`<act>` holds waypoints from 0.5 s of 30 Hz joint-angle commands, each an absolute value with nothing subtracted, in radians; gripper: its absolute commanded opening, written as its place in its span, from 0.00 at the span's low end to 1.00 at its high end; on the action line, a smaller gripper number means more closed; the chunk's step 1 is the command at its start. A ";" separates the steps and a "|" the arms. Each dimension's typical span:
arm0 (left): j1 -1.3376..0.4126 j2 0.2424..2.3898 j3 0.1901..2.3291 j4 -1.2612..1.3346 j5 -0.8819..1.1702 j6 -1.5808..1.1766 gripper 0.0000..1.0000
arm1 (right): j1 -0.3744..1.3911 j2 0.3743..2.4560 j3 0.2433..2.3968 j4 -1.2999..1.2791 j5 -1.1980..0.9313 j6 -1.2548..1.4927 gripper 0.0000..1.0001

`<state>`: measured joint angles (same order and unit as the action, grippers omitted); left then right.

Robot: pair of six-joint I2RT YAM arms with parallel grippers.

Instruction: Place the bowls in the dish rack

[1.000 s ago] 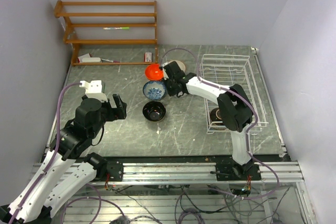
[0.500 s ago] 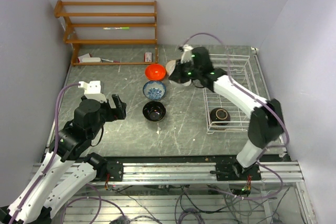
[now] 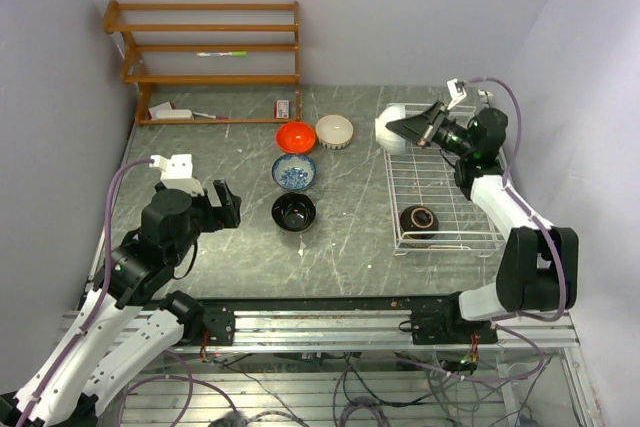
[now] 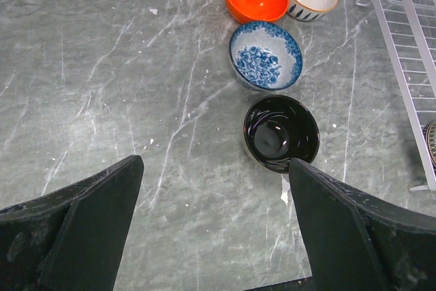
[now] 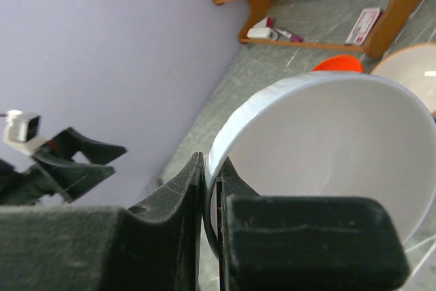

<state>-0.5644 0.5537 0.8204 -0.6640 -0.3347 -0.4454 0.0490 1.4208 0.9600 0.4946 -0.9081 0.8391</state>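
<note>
Top external view: the right gripper (image 3: pixel 400 128), clenched on the rim of the white bowl (image 3: pixel 386 127), has swung from the bowl row to the far left corner of the dish rack (image 3: pixel 455 182), which holds the brown bowl (image 3: pixel 419 219). The cream bowl (image 3: pixel 335 130) now shows beside the orange-red bowl (image 3: pixel 295 136) on the worktop (image 3: pixel 220 157). The left gripper (image 3: pixel 225 205), jaws spread, is unmoved

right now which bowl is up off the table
The white bowl, held on edge by its rim in the right gripper at the dish rack. Orange, cream, blue-patterned and black sit on the table; brown sits in the rack.
</note>
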 commanded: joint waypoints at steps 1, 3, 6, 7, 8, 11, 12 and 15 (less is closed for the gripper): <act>-0.571 0.553 0.814 -0.657 -0.341 -0.449 0.99 | -0.068 1.480 0.838 1.046 -1.081 1.261 0.00; -0.572 0.553 0.813 -0.656 -0.341 -0.448 0.99 | -0.113 1.545 0.794 1.225 -1.099 1.406 0.00; -0.573 0.557 0.815 -0.659 -0.345 -0.451 0.99 | -0.156 1.688 0.757 1.618 -1.092 1.699 0.00; -0.575 0.558 0.816 -0.659 -0.347 -0.452 0.99 | -0.166 1.749 0.760 1.744 -1.078 1.806 0.00; -0.575 0.556 0.816 -0.661 -0.349 -0.452 0.99 | -0.176 1.800 0.767 1.813 -1.065 1.874 0.00; -0.576 0.548 0.814 -0.661 -0.353 -0.455 0.99 | -0.199 1.854 0.766 1.818 -1.043 1.882 0.00; -0.577 0.546 0.812 -0.661 -0.354 -0.453 0.99 | -0.204 1.867 0.768 1.819 -1.037 1.888 0.00; -0.577 0.547 0.814 -0.661 -0.353 -0.453 0.99 | -0.220 1.892 0.777 1.778 -1.036 1.869 0.00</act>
